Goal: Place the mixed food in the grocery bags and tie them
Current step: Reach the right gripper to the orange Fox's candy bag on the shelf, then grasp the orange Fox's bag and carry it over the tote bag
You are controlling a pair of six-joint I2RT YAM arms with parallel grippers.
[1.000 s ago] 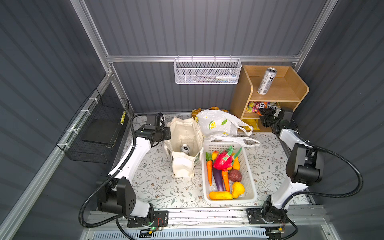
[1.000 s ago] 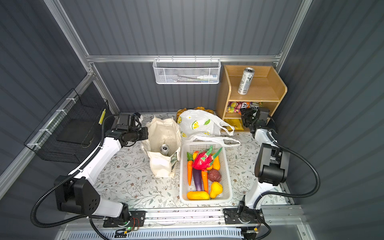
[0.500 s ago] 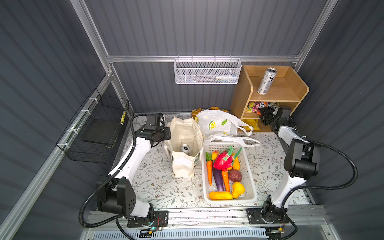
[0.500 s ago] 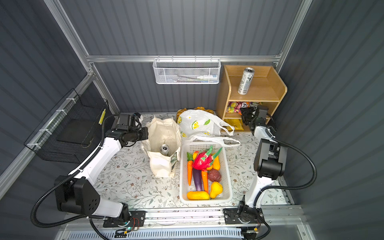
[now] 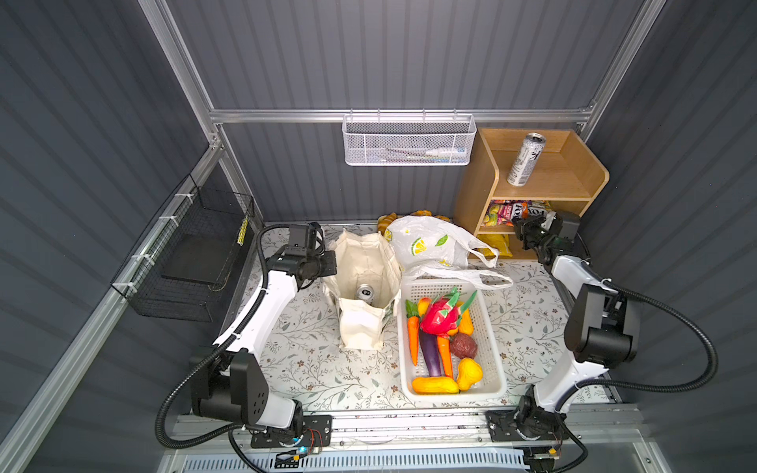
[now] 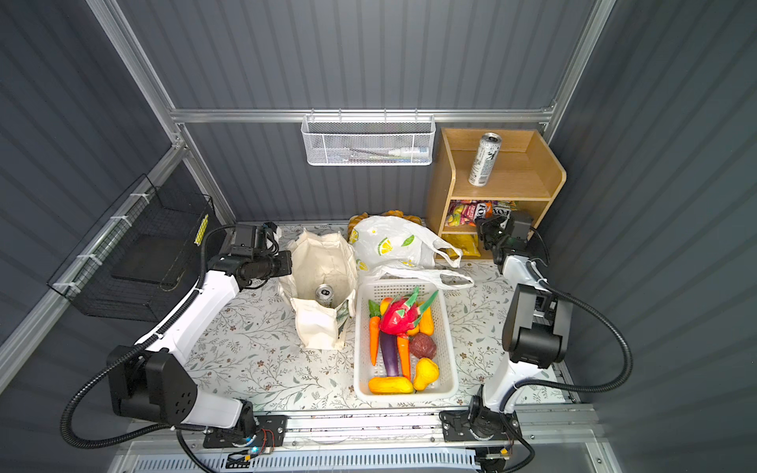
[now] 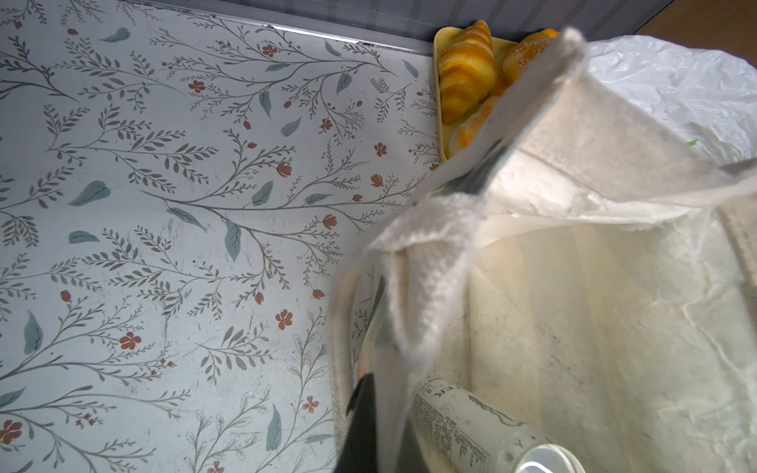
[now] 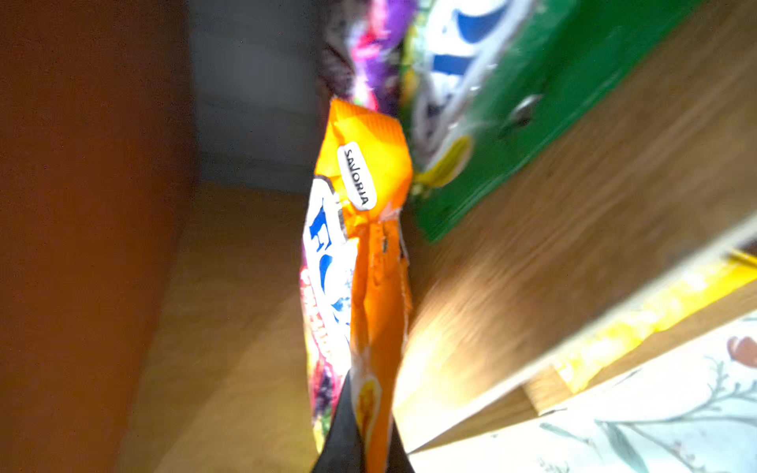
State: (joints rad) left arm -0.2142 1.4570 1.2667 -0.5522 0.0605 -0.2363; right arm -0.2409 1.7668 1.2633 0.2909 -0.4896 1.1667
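Lining the table (image 5: 311, 368), leafy floral print; around, grey ribbed walls (image 5: 389, 53).

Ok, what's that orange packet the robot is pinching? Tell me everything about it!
The orange packet is a crinkly, shiny candy wrapper with a white SAVORIA label and blue-and-white lettering. It sits inside the wooden shelf, next to a green packet. The right gripper is shut on one end.
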